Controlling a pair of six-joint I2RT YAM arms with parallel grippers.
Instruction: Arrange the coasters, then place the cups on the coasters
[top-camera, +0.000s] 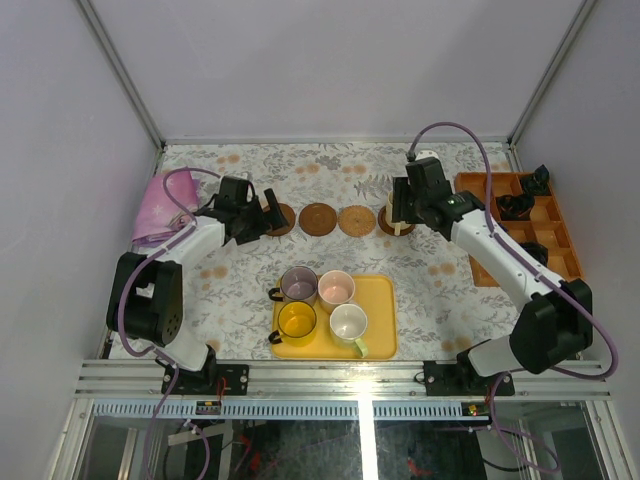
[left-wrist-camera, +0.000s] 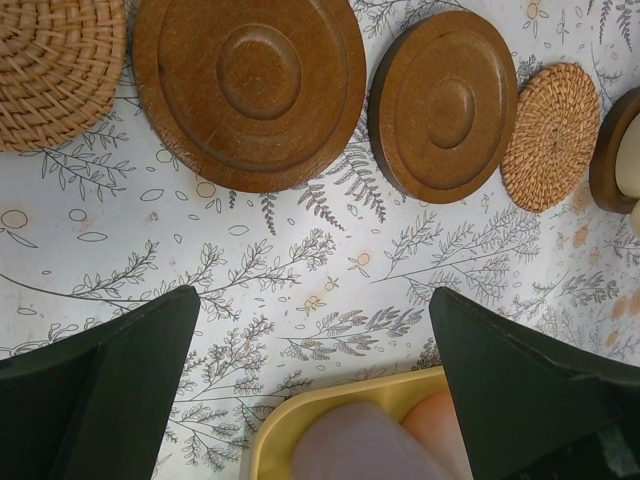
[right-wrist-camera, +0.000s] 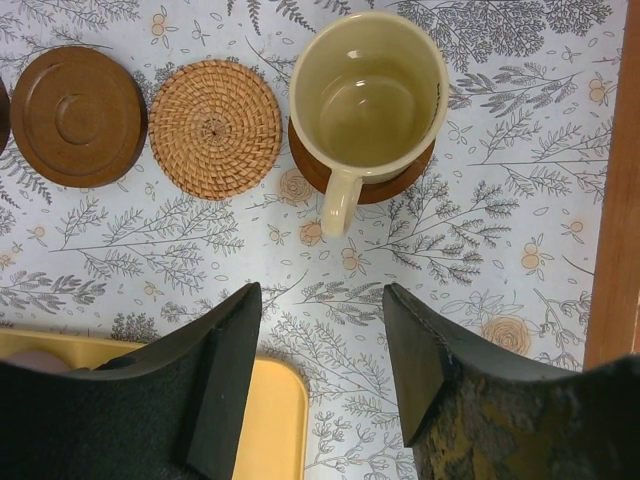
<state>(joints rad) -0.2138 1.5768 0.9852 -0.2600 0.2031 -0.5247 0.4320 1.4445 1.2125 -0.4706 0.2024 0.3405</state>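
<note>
Cups (top-camera: 299, 285) sit on the tray (top-camera: 381, 300), lower centre, nearest our left fingers (left-wrist-camera: 130, 380), wide open, empty. Right fingers (right-wrist-camera: 220, 380) are half-open, empty too.

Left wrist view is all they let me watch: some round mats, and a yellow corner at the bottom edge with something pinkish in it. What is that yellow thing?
Observer: It is a yellow tray with four cups standing in it: a purple cup, a pink cup, a yellow cup and a white cup.
Operator: Has any cup made it onto a mat yet?
Observer: One has. A cream cup stands upright on the wooden coaster at the right end of the row, its handle pointing toward the arms.
</note>
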